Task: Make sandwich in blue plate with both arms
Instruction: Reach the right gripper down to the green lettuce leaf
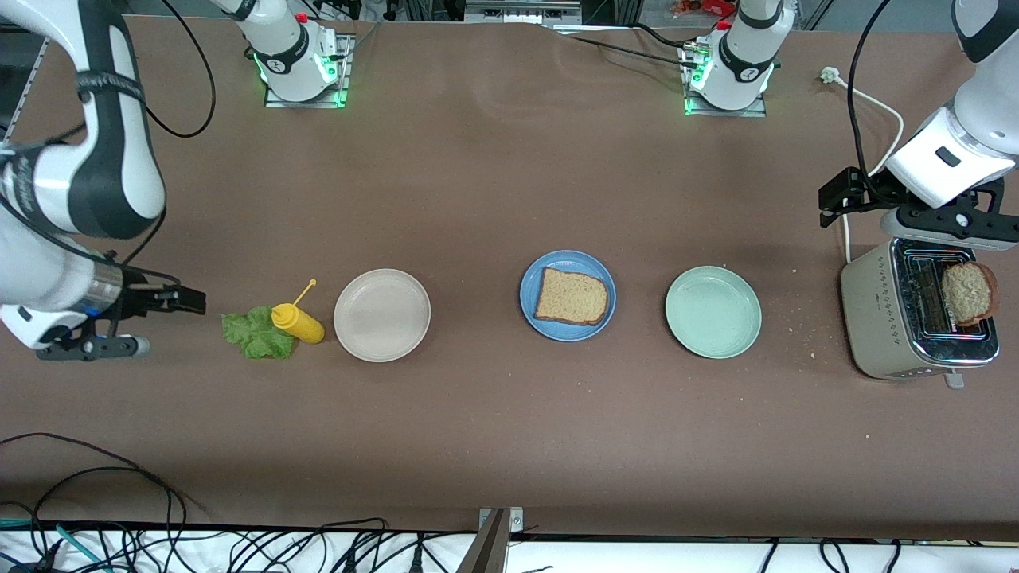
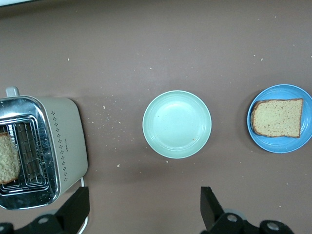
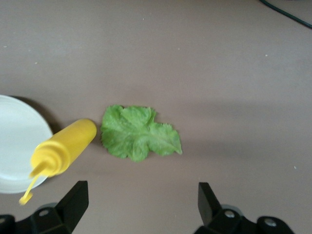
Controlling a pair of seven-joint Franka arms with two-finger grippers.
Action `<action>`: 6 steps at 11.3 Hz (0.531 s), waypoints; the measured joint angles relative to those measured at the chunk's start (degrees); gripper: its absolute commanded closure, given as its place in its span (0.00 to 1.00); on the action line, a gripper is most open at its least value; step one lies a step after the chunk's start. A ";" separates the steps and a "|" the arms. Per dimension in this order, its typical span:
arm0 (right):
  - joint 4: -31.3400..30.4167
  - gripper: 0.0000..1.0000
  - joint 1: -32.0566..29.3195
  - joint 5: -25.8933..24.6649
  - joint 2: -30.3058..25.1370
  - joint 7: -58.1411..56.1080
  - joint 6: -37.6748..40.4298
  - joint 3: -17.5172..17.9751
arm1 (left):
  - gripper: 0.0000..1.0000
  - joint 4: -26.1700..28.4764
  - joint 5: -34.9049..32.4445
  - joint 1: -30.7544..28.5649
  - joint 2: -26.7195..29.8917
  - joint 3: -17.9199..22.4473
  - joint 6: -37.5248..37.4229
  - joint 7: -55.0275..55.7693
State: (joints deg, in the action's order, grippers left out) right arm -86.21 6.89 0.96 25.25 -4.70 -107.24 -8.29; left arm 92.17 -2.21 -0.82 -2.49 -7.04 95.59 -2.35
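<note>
The blue plate (image 1: 567, 263) lies mid-table with one brown bread slice (image 1: 571, 297) flat on it; both show in the left wrist view, plate (image 2: 278, 92) and slice (image 2: 277, 118). A second bread slice (image 1: 967, 292) stands in the toaster (image 1: 880, 318) at the left arm's end; it also shows in the left wrist view (image 2: 7, 158). The green lettuce leaf (image 1: 256, 333) lies on the table at the right arm's end (image 3: 139, 132). My left gripper (image 1: 836, 197) (image 2: 144, 207) is open and empty, up beside the toaster. My right gripper (image 1: 185, 300) (image 3: 141, 200) is open and empty, beside the lettuce.
A yellow squeeze bottle (image 1: 298, 321) lies between the lettuce and an off-white plate (image 1: 382, 315). A pale green plate (image 1: 713, 312) sits between the blue plate and the toaster. The toaster's white cable (image 1: 876, 103) runs toward the left arm's base. Crumbs dot the table near the toaster.
</note>
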 measured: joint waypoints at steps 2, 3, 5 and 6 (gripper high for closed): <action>0.03 0.00 0.01 -0.03 3.82 -0.24 -4.16 0.00 | 0.00 0.01 0.00 -0.01 0.00 0.03 0.00 0.01; 0.06 0.00 0.03 -0.05 5.46 -0.57 -5.79 0.00 | 0.00 0.02 0.00 -0.01 0.00 0.09 0.00 0.02; 0.07 0.00 0.04 -0.07 8.51 -1.36 -10.14 0.00 | 0.00 0.03 0.00 -0.03 0.00 0.16 0.00 0.02; 0.08 0.00 0.04 -0.07 10.11 -1.74 -12.28 0.01 | 0.00 0.03 0.00 -0.05 0.01 0.19 0.00 0.02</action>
State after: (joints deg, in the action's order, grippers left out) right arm -86.13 6.93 0.89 35.36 -6.44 -119.52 -8.28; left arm 92.20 -2.21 -0.87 -2.48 -6.85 95.59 -2.34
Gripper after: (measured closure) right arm 0.000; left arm 0.000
